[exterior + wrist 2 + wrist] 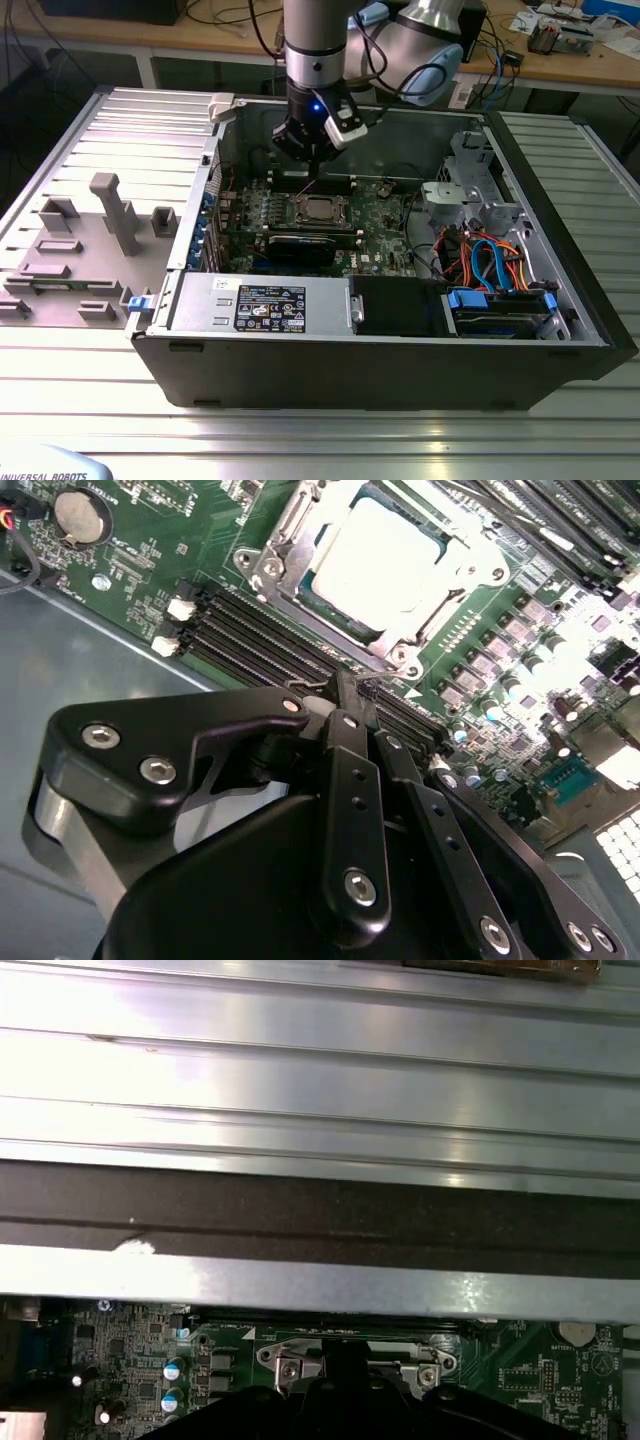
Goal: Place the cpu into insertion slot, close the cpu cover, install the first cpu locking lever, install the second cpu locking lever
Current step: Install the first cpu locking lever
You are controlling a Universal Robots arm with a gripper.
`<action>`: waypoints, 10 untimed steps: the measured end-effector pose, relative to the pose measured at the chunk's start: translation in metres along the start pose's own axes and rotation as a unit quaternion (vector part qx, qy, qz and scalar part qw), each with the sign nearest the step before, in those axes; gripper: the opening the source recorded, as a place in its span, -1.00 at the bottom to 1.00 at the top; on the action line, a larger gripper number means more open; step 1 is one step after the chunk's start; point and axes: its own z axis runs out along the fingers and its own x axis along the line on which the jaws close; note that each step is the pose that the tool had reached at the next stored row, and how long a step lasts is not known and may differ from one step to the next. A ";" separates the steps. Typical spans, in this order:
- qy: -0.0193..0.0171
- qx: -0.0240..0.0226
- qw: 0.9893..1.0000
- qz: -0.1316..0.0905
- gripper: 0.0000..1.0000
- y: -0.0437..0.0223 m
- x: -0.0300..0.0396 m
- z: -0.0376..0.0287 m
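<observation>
End effector (347, 695): black, fingers pressed together, tips at edge of insertion slot (262, 575), between shiny socket rim and long black memory slots (250, 630). Cpu (375, 560) seated in slot, matte silvery square. Cpu cover (470, 575), thin bright steel frame, lies flat around it. Exterior view: end effector (309, 182) inside open case (560, 250), rear wall close behind, open room above green board (385, 215).

cpu (375, 560) under cpu cover (470, 572)
</observation>
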 end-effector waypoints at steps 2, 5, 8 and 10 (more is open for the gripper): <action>0.000 0.000 1.000 0.000 -0.79 0.0005 -0.0015 0.0002; 0.000 0.000 1.000 0.000 -0.79 0.0003 -0.0063 0.0019; 0.000 0.000 1.000 0.000 -0.79 -0.0001 -0.0096 0.0051; 0.000 0.000 1.000 0.000 -0.79 -0.0005 -0.0119 0.0094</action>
